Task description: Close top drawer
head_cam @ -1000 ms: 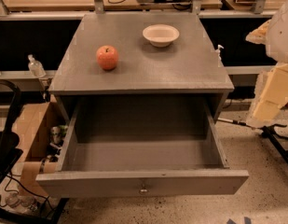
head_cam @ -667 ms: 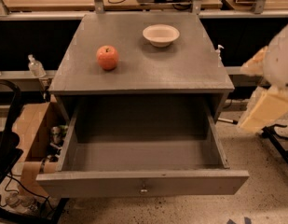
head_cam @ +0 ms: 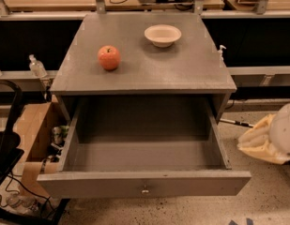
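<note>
Top drawer (head_cam: 111, 185): you had it standing pulled out at lower centre, brass knob (head_cam: 144, 190) nearest the bottom edge.
Gripper (head_cam: 263, 143): sat at the right edge, apart from the drawer; you could not tell its grip state.
Cabinet top (head_cam: 182, 69): held an apple (head_cam: 109, 57) at left and a bowl (head_cam: 162, 35) farther back.

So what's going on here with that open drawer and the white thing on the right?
A robot is meant to push the top drawer shut. At this moment the drawer is pulled far out of the grey cabinet and looks empty. The robot's gripper is low at the right edge of the view, beside the drawer's right side and not touching it. An apple and a bowl sit on the cabinet top.
</note>
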### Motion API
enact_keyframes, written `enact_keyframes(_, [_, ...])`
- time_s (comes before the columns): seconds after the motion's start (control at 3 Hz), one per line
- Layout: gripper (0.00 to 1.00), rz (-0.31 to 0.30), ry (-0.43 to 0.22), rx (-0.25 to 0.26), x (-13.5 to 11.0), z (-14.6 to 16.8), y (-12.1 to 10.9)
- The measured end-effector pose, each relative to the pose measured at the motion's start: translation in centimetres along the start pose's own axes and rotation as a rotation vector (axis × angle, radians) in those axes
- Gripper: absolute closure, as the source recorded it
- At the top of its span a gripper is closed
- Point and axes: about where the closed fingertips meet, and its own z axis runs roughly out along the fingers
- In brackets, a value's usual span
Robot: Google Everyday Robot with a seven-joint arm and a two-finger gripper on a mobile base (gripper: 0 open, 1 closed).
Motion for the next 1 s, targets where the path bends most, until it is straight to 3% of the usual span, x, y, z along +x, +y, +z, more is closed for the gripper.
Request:
enact_keyframes(0.33, [0.96,0.105,-0.064,-0.028,3.3,3.8,3.6])
enact_keyframes(0.67, [1.00,0.199,-0.105,-0.076,5.6,7.3,7.5])
enact_keyframes(1.0, [1.00,0.199,-0.105,-0.076,5.6,7.3,7.5])
